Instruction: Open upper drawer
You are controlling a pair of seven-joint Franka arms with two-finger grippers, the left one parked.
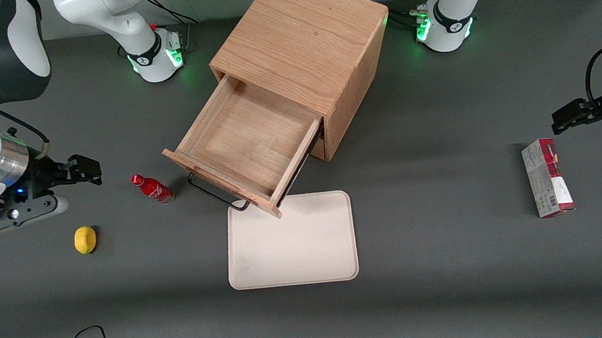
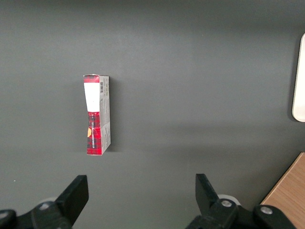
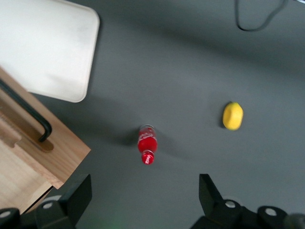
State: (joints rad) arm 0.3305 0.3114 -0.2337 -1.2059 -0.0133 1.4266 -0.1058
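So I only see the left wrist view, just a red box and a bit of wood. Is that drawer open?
Observer: Yes. The upper drawer is pulled well out of the cabinet, and nothing shows inside it.
Operator: Where's the working hand?
Observer: The hand is toward the working arm's end of the table, open and holding nothing.
Operator: Anything near it?
Observer: A red bottle sits between it and the drawer, and a lemon lies nearer the front camera.
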